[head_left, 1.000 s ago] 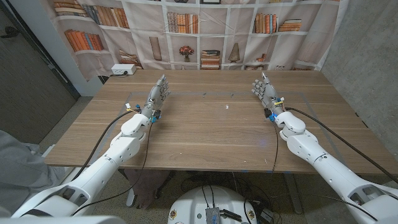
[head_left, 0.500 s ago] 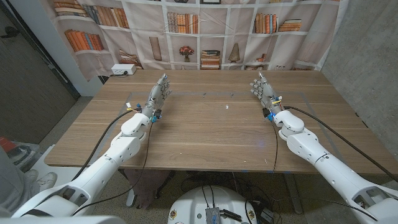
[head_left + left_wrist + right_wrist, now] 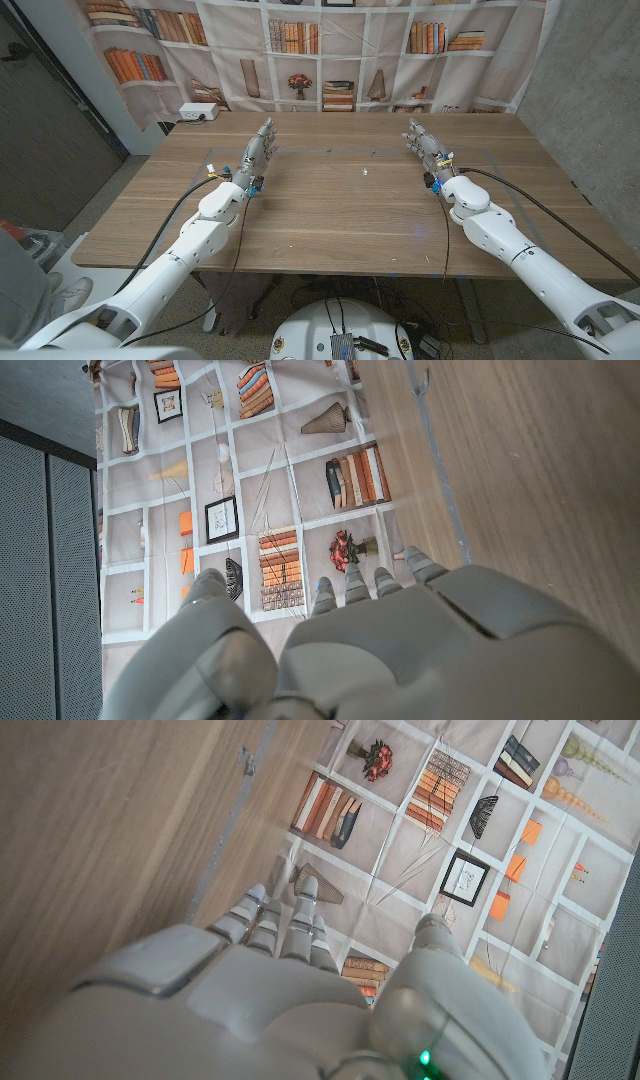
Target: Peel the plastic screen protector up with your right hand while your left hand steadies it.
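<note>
Both of my arms reach out over the wooden table [image 3: 340,215], set well apart, the left hand [image 3: 256,152] toward the far left part of the top and the right hand [image 3: 427,148] toward the far right. From the head view I see each hand with its fingers stretched forward and loosely apart, gripping nothing; the left wrist view shows the palm side of the left hand [image 3: 380,650] with fingertips [image 3: 388,578] pointing toward the backdrop, and the right wrist view shows the same of the right hand [image 3: 250,1010], fingers [image 3: 290,920] straight and unclenched. The screen protector I cannot make out with any certainty: faint pale lines trace a large rectangle on the tabletop between and around the hands, and a tiny pale speck [image 3: 365,172] lies near the middle of the table, but I cannot tell what either is. Behind the table hangs a printed bookshelf curtain [image 3: 320,50], with a small white box [image 3: 198,112] at the table's far left corner
</note>
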